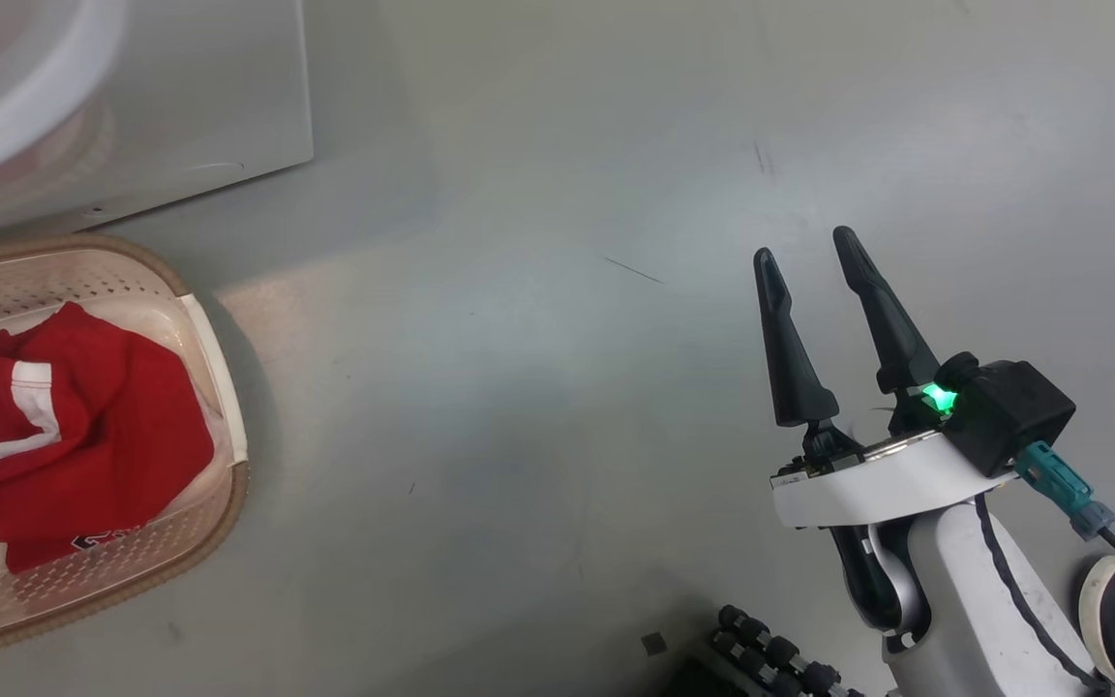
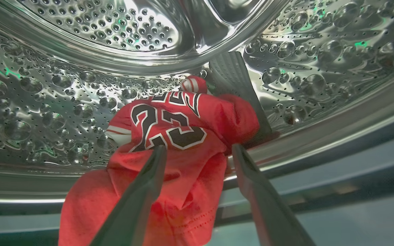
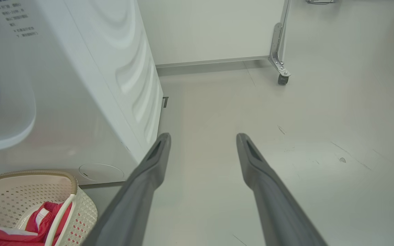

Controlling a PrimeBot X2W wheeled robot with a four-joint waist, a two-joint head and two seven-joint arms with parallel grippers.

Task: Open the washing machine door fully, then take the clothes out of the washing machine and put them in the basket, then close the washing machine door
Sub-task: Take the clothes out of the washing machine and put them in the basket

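While one red striped garment is already lying in the basket, at eight o'clock in the head view, the left tool is reaching into the drum of the washing machine for the numbered jersey. Its fingers are standing apart, released, straddling the cloth that is spilling over the drum's lip toward six o'clock, probably to pinch a thick fold. The right tool, at four o'clock, is hanging released over the floor, likely parked there so it is not crowding the working arm.
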